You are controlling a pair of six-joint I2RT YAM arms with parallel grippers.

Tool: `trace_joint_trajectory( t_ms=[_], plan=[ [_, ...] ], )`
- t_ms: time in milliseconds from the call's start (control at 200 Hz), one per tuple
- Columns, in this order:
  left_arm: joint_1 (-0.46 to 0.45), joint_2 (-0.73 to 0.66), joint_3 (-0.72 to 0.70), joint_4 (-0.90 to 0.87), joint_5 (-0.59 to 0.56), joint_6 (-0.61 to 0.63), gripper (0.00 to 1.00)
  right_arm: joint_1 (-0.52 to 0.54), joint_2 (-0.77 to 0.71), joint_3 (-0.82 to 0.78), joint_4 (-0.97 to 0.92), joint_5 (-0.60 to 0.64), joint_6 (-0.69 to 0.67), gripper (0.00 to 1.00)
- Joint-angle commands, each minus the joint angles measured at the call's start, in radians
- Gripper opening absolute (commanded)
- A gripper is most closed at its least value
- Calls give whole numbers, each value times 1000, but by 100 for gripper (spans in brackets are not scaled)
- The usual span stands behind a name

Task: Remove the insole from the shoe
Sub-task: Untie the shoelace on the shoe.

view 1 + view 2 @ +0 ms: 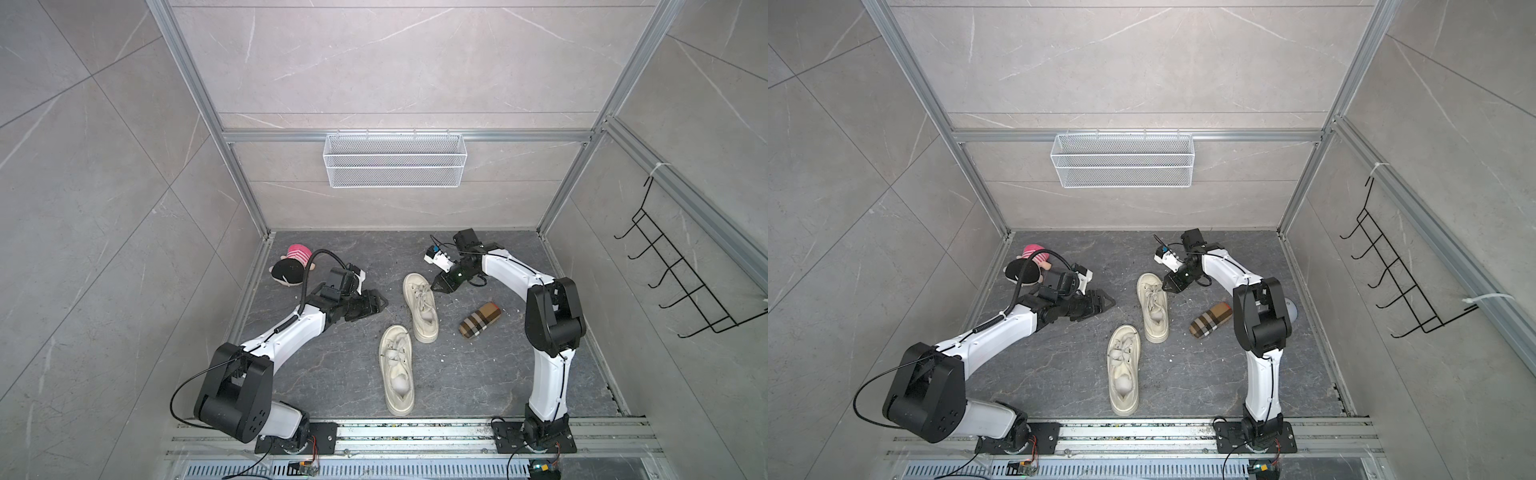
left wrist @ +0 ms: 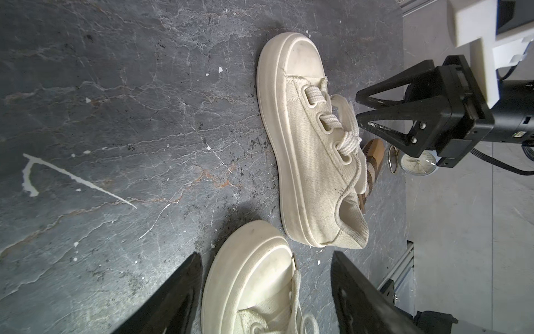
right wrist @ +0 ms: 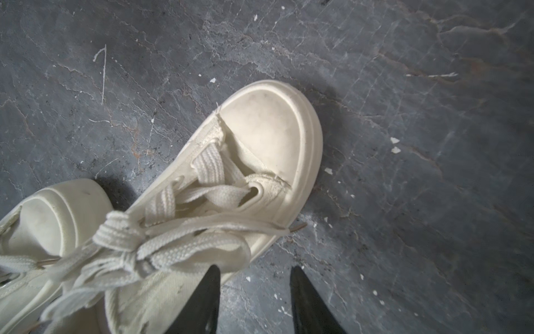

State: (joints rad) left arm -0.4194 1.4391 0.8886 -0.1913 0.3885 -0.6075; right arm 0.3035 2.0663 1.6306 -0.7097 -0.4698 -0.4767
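**Desk:** Top views: what's the frame?

**Photographer:** Two cream shoes on the dark bench (image 1: 332,374). The right end effector (image 1: 434,287) hangs just beside the laces (image 1: 419,297) of the far shoe (image 1: 420,307). The left end effector (image 1: 383,302) lies near that shoe's other side, clear of it. In both top views the insole (image 1: 428,319) shows pale in the heel opening, not yet out.

**Desk:** Left wrist?

**Photographer:** The left jaws are spread wide and empty. The toe of the near shoe (image 2: 254,283) shows between them, untouched. Across the far shoe, the right end effector's fingers stand parted, gripping nothing, with their tips close to the laces.

**Desk:** Right wrist?

**Photographer:** Parted fingers again, bare bench between them, the far shoe's toe ahead. The insole is hidden from here.

**Desk:** So which step?

**Photographer:** Approach, I'd judge. Next the right arm must travel back to the heel opening, dip in and pinch the insole's edge, probably while the left arm pins the shoe.
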Motion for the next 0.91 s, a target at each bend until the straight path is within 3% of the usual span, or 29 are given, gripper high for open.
trace_joint_trajectory(
  t_ms=[0, 491, 736, 901],
  plan=[
    [-4, 10, 37, 29, -32, -15, 72, 3, 49, 48, -63, -36, -21, 43],
    [-6, 61, 69, 32, -40, -9, 72, 19, 195, 215, -157, -85, -33, 44],
    [-7, 78, 88, 26, -37, 0, 72, 18, 183, 226, -127, -54, -32, 57],
    [-7, 74, 89, 23, -38, 5, 72, 25, 228, 279, -177, -105, -37, 54]
  ],
)
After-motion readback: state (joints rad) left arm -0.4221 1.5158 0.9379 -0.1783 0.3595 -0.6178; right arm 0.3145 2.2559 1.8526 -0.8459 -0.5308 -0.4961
